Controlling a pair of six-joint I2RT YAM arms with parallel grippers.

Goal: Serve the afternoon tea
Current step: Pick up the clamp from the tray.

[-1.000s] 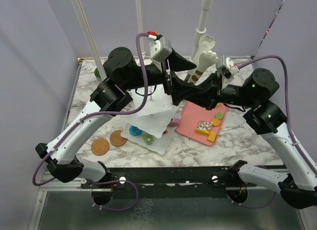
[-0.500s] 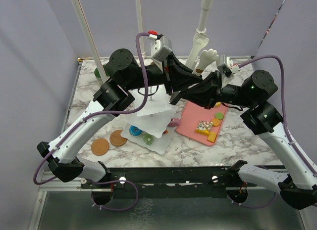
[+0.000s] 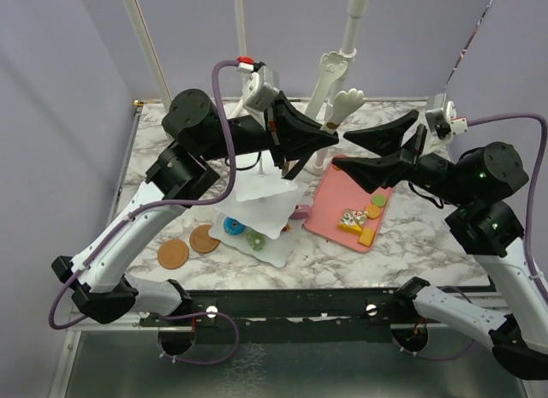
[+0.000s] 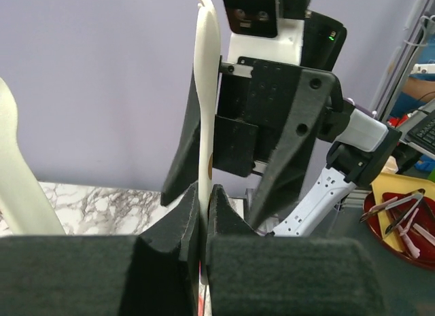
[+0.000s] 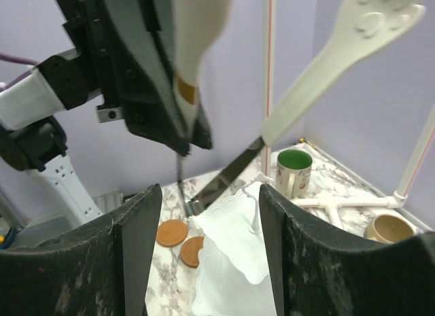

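White tongs (image 4: 206, 92), paws up, pinched in left jaws; right jaws spread.

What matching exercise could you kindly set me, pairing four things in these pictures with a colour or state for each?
Things:
1. flat tray
2. round coasters
3. tiered stand
4. left hand

Colour or state:
A. white
B. shut on the tongs
C. pink
D. brown

Pairs: 1-C, 2-D, 3-A, 4-B.
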